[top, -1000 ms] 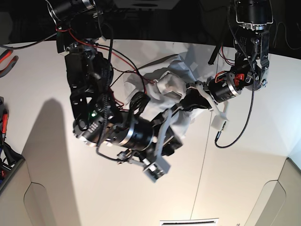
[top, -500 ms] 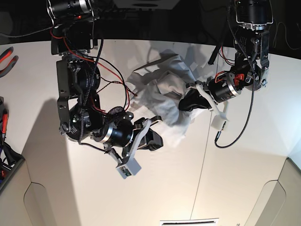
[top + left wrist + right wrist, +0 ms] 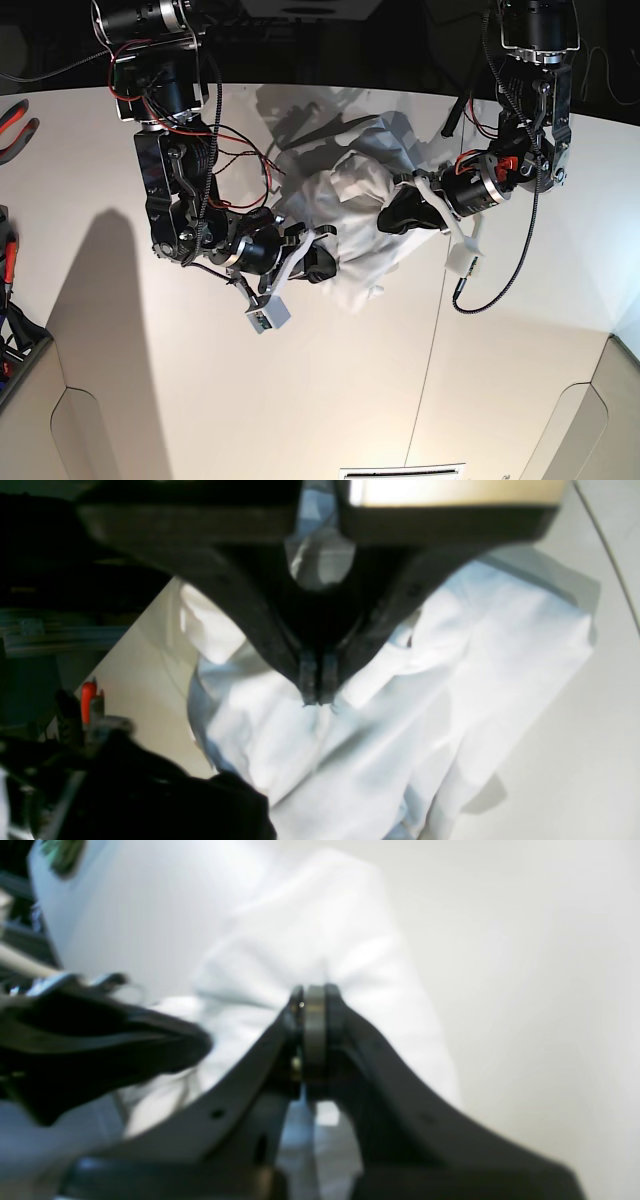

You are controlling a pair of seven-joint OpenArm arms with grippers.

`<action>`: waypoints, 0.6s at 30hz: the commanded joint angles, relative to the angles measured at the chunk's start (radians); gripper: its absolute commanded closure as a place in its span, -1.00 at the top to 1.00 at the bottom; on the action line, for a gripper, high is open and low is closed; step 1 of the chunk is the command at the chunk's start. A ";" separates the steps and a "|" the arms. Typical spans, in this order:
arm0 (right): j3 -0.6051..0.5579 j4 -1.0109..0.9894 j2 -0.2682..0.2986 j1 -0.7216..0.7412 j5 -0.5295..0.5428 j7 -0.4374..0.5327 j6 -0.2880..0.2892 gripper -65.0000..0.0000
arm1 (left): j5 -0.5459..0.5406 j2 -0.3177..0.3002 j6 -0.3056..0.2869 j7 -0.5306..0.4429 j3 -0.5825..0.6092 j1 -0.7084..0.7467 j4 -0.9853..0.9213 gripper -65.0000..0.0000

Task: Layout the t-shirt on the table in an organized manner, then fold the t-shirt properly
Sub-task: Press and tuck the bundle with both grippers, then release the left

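One t-shirt [image 3: 352, 205], one table [image 3: 520, 380], two arms, each with closed fingers.

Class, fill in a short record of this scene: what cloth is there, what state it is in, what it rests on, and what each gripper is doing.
cloth: one white t-shirt
state: bunched and wrinkled, not laid flat, not folded
surface: off-white table with a thin dark seam
left gripper: shut, pinching the t-shirt
right gripper: shut, pinching the t-shirt
placing in base view: the grippers hold opposite sides of the bundle
task stage: laying out not yet done
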 commanded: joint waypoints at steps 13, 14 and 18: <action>0.003 -0.058 0.066 0.012 -0.112 -0.027 -0.150 -1.00 | -0.048 -0.007 -0.038 0.118 -0.002 -0.005 0.116 -1.00; 0.003 -0.058 0.066 0.012 -0.112 -0.027 -0.150 -1.00 | -0.044 -0.006 -0.038 0.119 -0.002 -0.005 0.140 -1.00; 0.003 -0.058 0.066 0.012 -0.112 -0.031 -0.150 -1.00 | -0.042 -0.006 -0.038 0.117 -0.002 -0.005 0.219 -1.00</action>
